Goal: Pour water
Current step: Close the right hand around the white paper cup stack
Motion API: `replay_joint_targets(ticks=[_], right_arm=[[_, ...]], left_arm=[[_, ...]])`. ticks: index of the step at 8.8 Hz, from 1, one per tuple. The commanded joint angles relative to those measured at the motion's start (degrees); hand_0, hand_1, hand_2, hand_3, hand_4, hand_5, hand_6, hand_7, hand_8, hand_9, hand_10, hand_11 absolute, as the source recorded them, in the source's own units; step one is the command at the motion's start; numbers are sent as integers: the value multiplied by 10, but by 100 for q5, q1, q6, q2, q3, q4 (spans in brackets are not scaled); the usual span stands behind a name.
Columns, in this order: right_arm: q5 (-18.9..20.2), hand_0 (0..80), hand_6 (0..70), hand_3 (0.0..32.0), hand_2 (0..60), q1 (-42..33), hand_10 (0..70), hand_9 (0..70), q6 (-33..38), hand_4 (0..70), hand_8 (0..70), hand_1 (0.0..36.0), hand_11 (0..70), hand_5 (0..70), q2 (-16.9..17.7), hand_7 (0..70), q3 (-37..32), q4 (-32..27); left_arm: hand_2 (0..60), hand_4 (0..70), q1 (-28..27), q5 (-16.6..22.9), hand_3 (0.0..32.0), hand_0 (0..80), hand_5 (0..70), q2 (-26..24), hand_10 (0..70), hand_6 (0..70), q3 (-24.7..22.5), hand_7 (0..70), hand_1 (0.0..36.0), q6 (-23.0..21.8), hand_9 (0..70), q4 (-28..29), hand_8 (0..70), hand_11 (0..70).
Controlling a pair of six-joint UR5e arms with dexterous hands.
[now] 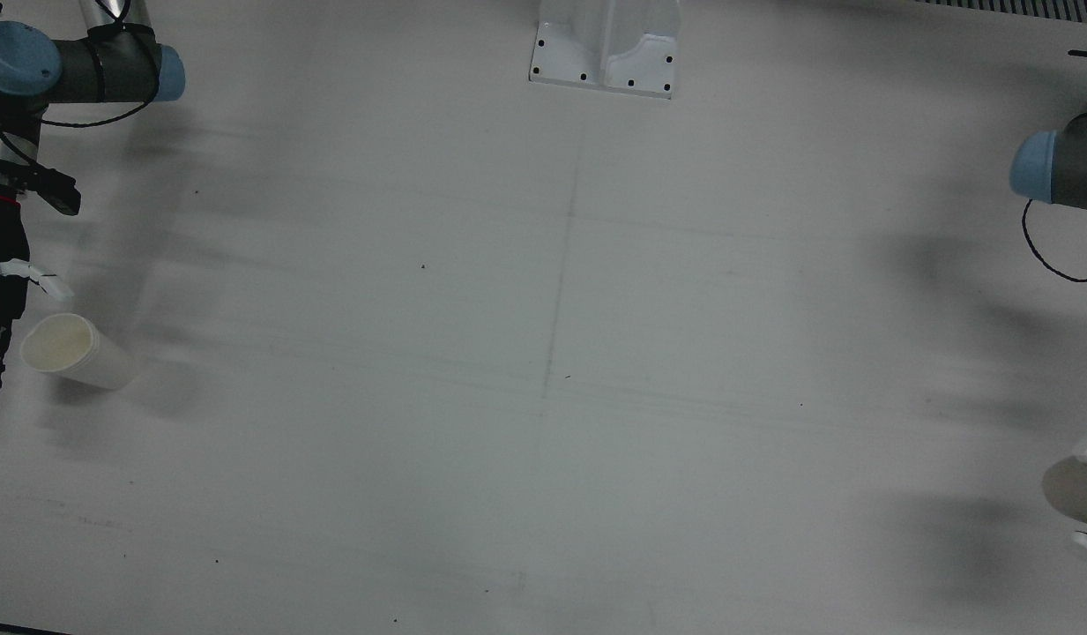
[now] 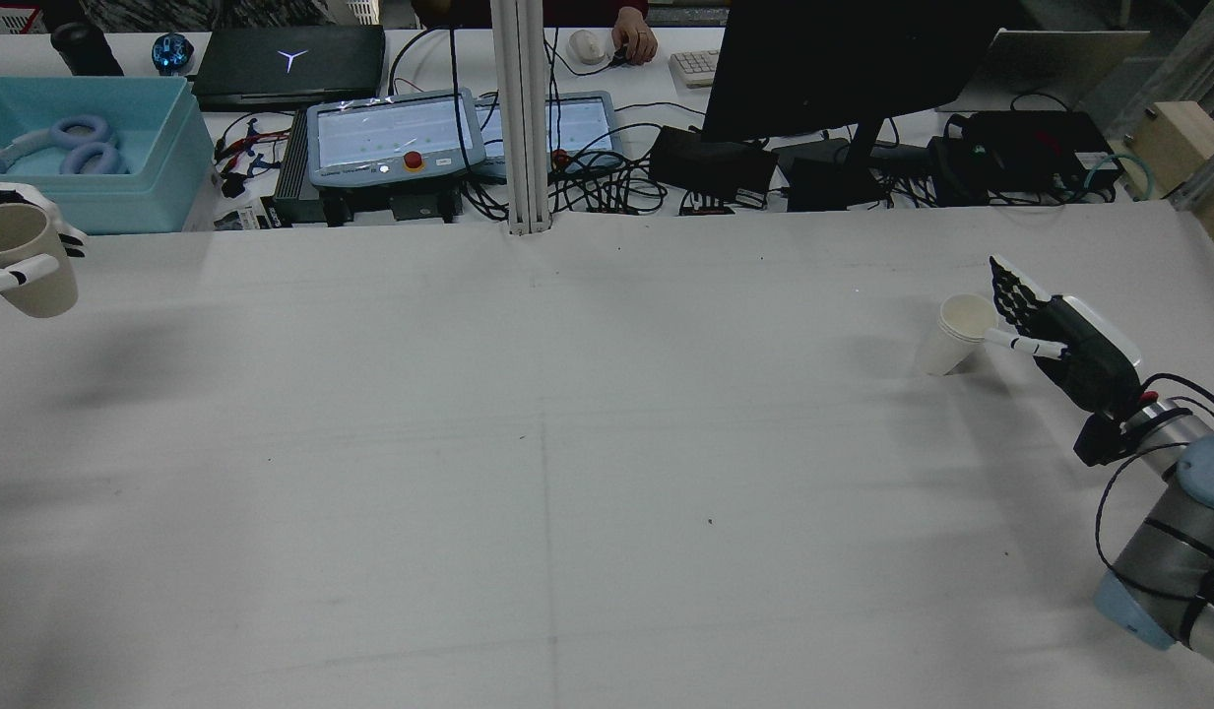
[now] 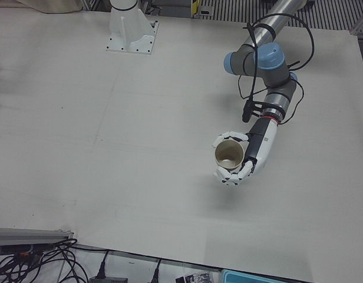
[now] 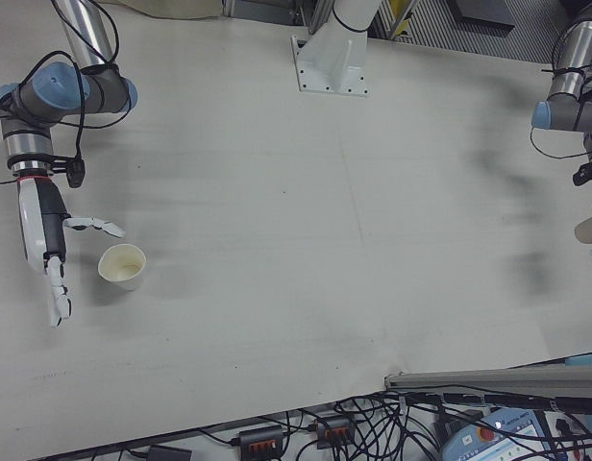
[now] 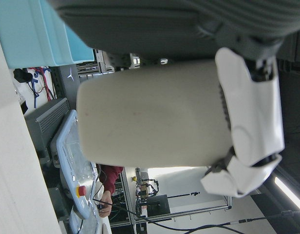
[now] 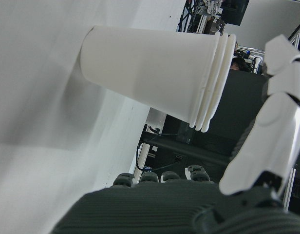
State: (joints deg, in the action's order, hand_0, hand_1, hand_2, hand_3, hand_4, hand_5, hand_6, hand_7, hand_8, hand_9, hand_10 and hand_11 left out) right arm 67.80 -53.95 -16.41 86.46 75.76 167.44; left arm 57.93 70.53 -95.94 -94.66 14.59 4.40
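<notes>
Two cups are in play on a wide pale tabletop [image 2: 567,443]. One, a beige cup [image 3: 229,154], is off the surface in the left hand [image 3: 247,156], whose white fingers [image 3: 230,137] wrap around its wall from both sides; the left-front view looks down into its open mouth, and what is inside cannot be told. In the rear view this cup [image 2: 21,258] sits at the far left edge of the tabletop, upright or nearly so, with a shadow on the surface below it.

Far across the tabletop, a stack of white paper cups [image 2: 953,335] stands on the surface near the right edge in the rear view. The right hand view shows several rims nested together at the top of the stack [image 6: 155,73], its base on the tabletop. The right hand [image 2: 1059,335] is just beside the stack with its fingers [image 4: 56,288] spread and straight, holding nothing; one white finger [image 2: 1020,345] reaches toward the rim, and whether it touches cannot be told. In the right-front view the stack [image 4: 121,266] stands between the thumb and the extended fingers of that hand [image 4: 48,235].

Beyond the tabletop's far edge lie a light blue bin [image 2: 85,148], two teach pendants [image 2: 395,133] and a dark monitor [image 2: 843,69].
</notes>
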Motion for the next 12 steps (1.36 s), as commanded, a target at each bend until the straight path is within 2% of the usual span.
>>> replay_joint_targets(ticks=[1, 2, 4, 6, 12], right_arm=[[-355, 446, 0, 0, 198, 156, 6, 0, -3, 0, 0, 148, 23, 47, -6, 0, -122, -1], [-364, 450, 0, 0, 197, 156, 7, 0, -12, 0, 0, 149, 25, 49, -102, 0, -105, 17], [-766, 436, 6, 0, 197, 200, 10, 0, -125, 0, 0, 142, 28, 44, -147, 0, -166, -18], [-786, 437, 8, 0, 202, 270, 0, 0, -56, 0, 0, 142, 13, 59, -287, 0, 25, -62], [-786, 428, 10, 0, 203, 605, 3, 0, -29, 0, 0, 136, 17, 65, -287, 0, 1, -62]], left_arm=[[600, 208, -10, -4, 0, 482, 527, 66, 247, 274, 0, 530, 279, -9, 363, 8, 368, 371], [600, 208, -1, -4, 0, 483, 524, 84, 247, 273, 0, 528, 277, -9, 364, 8, 369, 371], [600, 207, -1, -4, 0, 482, 523, 111, 248, 274, 0, 527, 275, -9, 366, 8, 371, 372], [600, 207, -1, -4, 0, 483, 533, 111, 248, 275, 9, 525, 275, -9, 367, 8, 372, 373], [600, 204, -19, -13, 0, 479, 510, 163, 252, 274, 79, 514, 271, 0, 370, 61, 375, 377]])
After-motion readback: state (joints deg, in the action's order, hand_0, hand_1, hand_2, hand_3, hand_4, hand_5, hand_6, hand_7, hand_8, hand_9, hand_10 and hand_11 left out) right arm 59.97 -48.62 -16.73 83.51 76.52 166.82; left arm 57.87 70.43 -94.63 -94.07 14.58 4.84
